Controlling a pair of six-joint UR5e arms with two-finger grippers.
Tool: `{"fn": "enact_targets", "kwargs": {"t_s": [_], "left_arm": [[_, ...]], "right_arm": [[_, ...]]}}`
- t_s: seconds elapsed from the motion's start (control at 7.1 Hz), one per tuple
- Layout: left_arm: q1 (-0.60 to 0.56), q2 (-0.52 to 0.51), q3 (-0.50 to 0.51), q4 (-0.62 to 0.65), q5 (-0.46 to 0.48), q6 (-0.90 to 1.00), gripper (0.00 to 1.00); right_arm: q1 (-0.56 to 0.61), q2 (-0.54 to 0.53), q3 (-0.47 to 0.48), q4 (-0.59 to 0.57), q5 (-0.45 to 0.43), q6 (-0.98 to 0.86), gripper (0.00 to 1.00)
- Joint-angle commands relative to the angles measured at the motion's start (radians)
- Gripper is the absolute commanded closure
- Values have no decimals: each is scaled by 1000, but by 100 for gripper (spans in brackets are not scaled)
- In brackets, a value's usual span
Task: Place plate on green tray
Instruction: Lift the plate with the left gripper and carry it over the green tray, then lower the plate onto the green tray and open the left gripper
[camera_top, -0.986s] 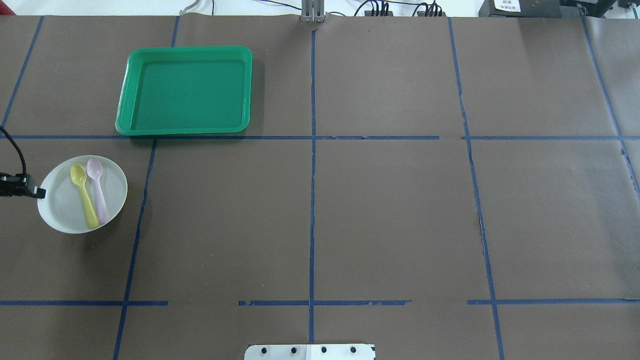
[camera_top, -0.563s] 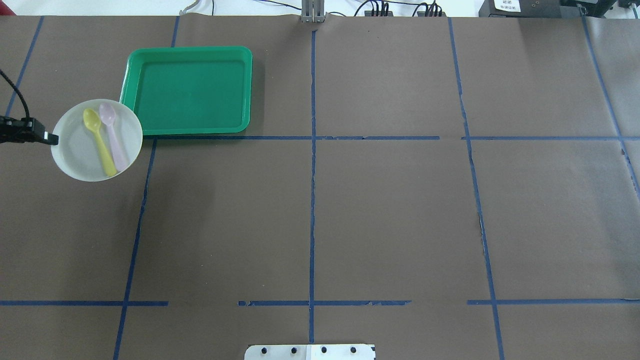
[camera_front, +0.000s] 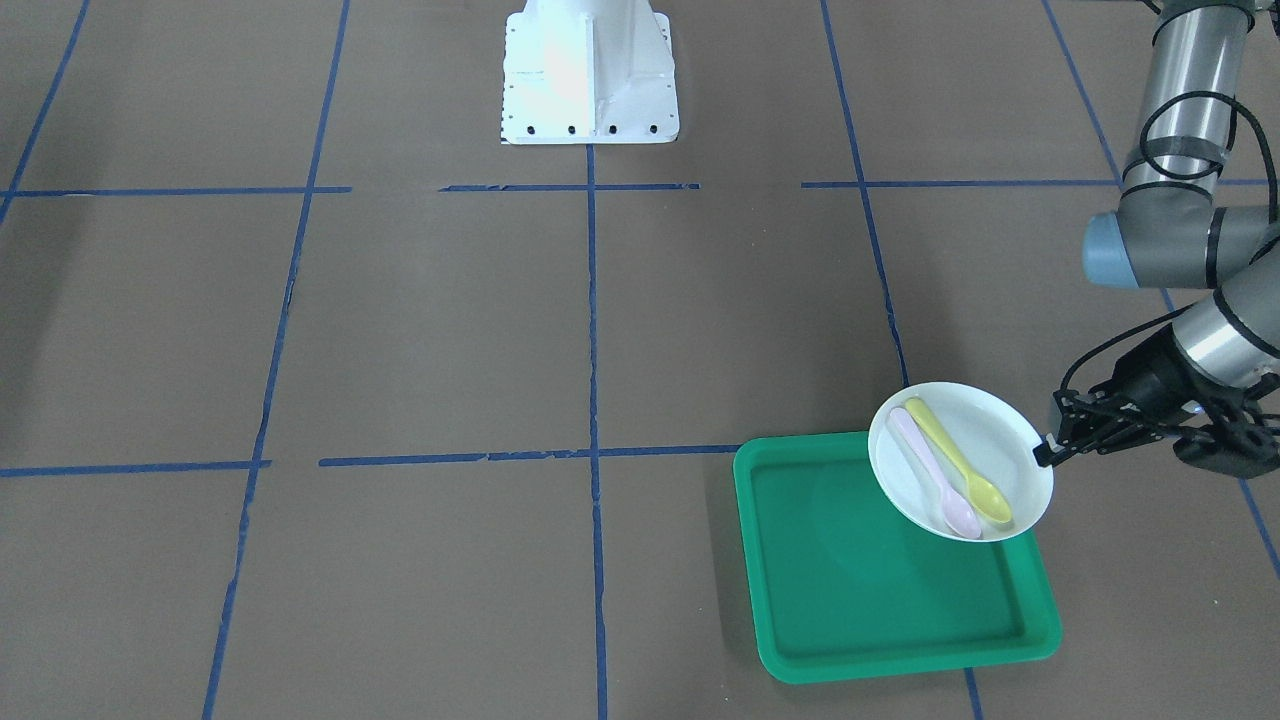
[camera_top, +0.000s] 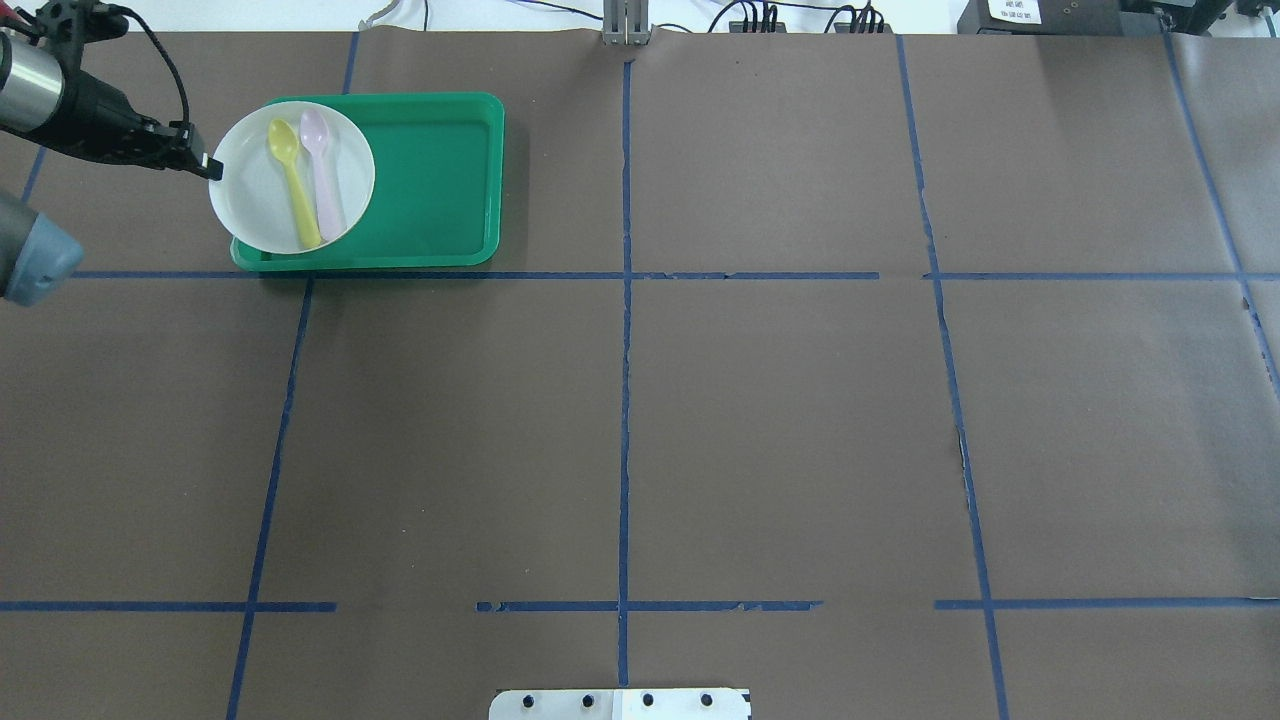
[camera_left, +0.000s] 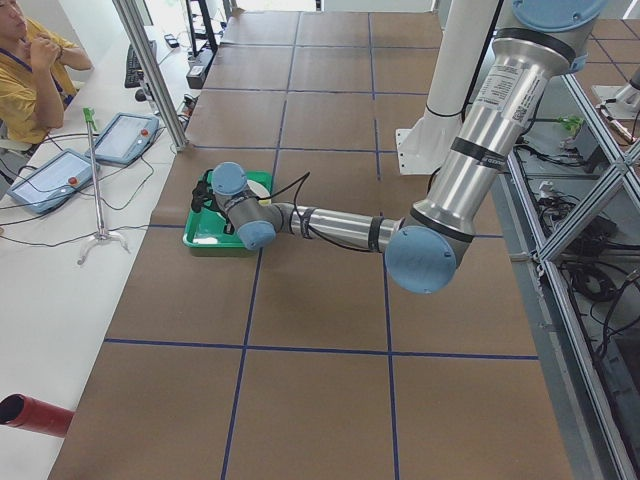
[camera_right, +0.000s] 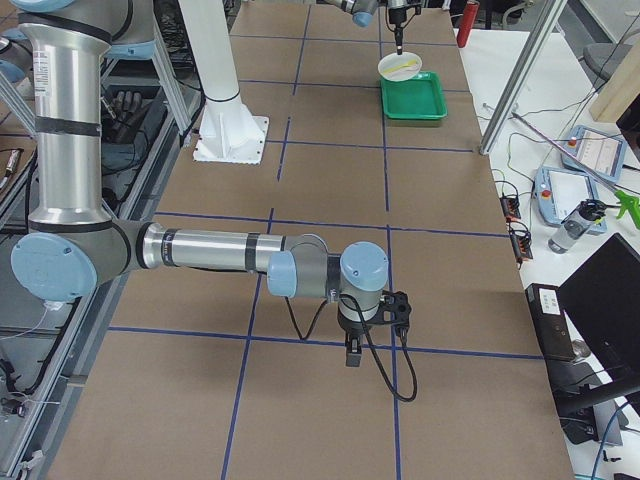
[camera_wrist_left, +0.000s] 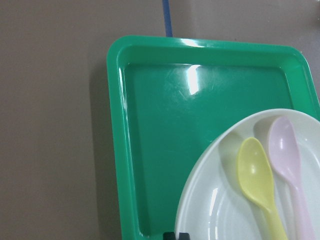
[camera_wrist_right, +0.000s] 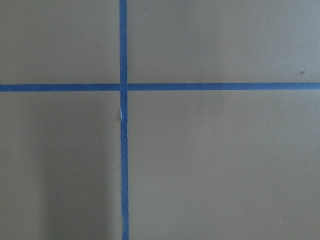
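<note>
The white plate (camera_top: 250, 195) hangs over the left part of the green tray (camera_top: 430, 170), overlapping its left rim. It carries a yellow spoon (camera_top: 292, 185) and a pink spoon (camera_top: 322, 175). My left gripper (camera_top: 212, 168) is shut on the plate's left rim and holds it above the tray. The front view shows the plate (camera_front: 990, 430) above the tray (camera_front: 870, 590) with the left gripper (camera_front: 1045, 457) at its edge. The left wrist view shows the plate (camera_wrist_left: 220, 200) over the tray (camera_wrist_left: 160, 125). My right gripper (camera_right: 352, 355) points down at the table far from the tray; it is wide open.
Brown paper with blue tape lines (camera_top: 625, 400) covers the table. The white robot base (camera_front: 590, 75) stands at the table's near middle. Tablets and cables lie past the table's far edge (camera_left: 50, 180).
My left gripper has carried the plate with both spoons from the table's left side forward and to the right, until it hangs over the tray's left part.
</note>
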Motion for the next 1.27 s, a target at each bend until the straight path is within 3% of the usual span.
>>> {"fn": "enact_targets", "kwargs": {"t_s": [0.0,0.14,0.56,0.7,0.85,1.13], "left_arm": [[7,-168,235,0,-2,58,100],[26,-201,281,0,-2,64,100],[81,-199,283,0,7,64,100],[84,-196,283,0,9,64,75],[81,-196,281,2,9,41,1],[58,-195,267,2,6,9,0]], "right_arm": [[0,-2,0,0,0,0,0],[0,0,0,0,0,0,0],[0,0,0,0,0,0,0],[0,0,0,0,0,0,0],[0,0,0,0,0,0,0],[0,0,0,-2,-1,0,0]]}}
